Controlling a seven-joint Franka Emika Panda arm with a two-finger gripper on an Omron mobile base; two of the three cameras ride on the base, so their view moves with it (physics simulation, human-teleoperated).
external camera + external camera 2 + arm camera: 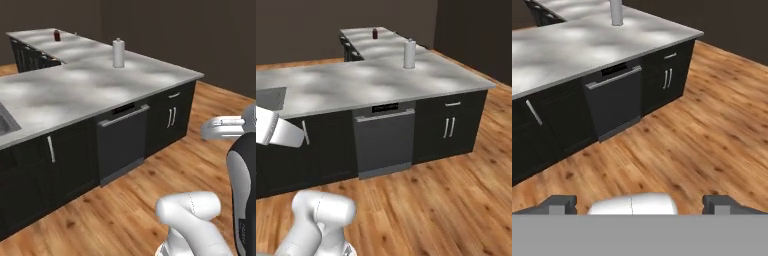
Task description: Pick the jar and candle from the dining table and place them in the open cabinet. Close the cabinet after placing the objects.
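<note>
Searching for the dining table | end effector (639, 202) spread wide, empty, over wood floor | jar, candle not located; far countertop (75, 85) carries paper towel roll (118, 52) | advise: drive on, keep arm tucked.

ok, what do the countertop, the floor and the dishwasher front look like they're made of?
Countertop: pale grey mottled stone, probably marble, with a soft sheen. Floor: warm brown wood planks, with visible grain and knots. Dishwasher front: flat dark grey panel, likely matte metal, with a silvery bar handle.
</note>
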